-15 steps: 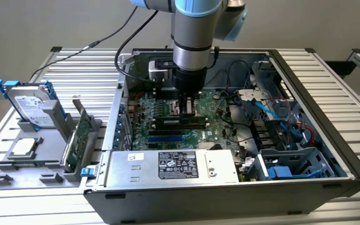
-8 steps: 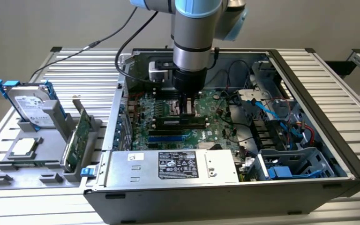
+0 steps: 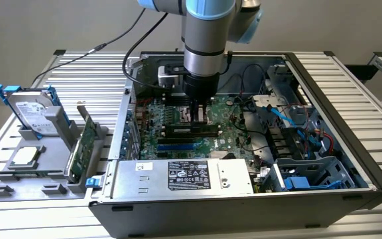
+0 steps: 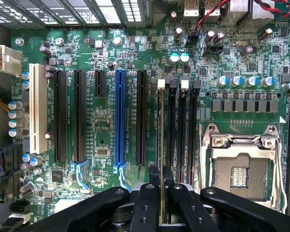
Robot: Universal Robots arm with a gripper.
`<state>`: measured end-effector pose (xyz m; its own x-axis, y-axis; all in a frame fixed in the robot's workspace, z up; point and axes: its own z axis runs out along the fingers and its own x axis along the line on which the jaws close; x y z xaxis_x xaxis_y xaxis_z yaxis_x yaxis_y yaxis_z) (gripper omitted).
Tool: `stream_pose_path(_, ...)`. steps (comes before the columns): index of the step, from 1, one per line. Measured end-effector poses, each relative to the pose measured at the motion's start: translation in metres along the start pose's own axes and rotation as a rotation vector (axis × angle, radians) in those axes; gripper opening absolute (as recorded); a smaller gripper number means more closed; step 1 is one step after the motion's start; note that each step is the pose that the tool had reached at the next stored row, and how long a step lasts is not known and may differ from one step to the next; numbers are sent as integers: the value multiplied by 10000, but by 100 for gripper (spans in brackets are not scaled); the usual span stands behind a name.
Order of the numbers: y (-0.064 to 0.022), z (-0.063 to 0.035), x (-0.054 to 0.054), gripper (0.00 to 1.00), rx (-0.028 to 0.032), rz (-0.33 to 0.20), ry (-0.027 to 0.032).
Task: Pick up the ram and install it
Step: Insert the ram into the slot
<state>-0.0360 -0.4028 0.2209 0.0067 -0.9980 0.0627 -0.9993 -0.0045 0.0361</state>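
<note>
Ram (image 4: 162,130) pinched edge-on in gripper (image 4: 161,178), lined up w/ white latch (image 4: 160,83) of mobo slot: install step, prob. needs straight, even press-down.

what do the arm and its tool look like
The arm is a silver-grey cylinder with light blue joint caps and a black wrist section. Black cables trail from it. The tool is black, with two blocky fingers studded with round screw heads.

Open black computer case (image 3: 211,216) on slatted metal table (image 3: 363,79); holds green motherboard (image 4: 106,121). At the exterior view's left, grey plastic tray (image 3: 25,193); carries silver hard drive (image 3: 35,117), green expansion card (image 3: 83,149).
</note>
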Motion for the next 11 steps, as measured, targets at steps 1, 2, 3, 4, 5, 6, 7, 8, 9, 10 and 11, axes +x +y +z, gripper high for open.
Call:
stream_pose_path(1,-1,1,0,14,0,0,0)
stream_pose_path(2,-1,4,0,14,0,0,0)
stream_pose_path(3,-2,5,0,14,0,0,1)
stream_pose_path(4,-2,8,0,14,-1,0,2)
stream_pose_path(5,-2,9,-1,14,-1,0,3)
stream_pose_path(6,-2,12,-1,14,-2,0,4)
stream_pose_path(7,-2,14,-1,14,-2,0,5)
stream_pose_path(8,-2,16,-1,14,-3,0,5)
stream_pose_path(9,-2,18,-1,14,-3,0,6)
stream_pose_path(10,-3,19,-1,14,-3,0,6)
stream_pose_path(11,-4,19,-1,14,-4,0,6)
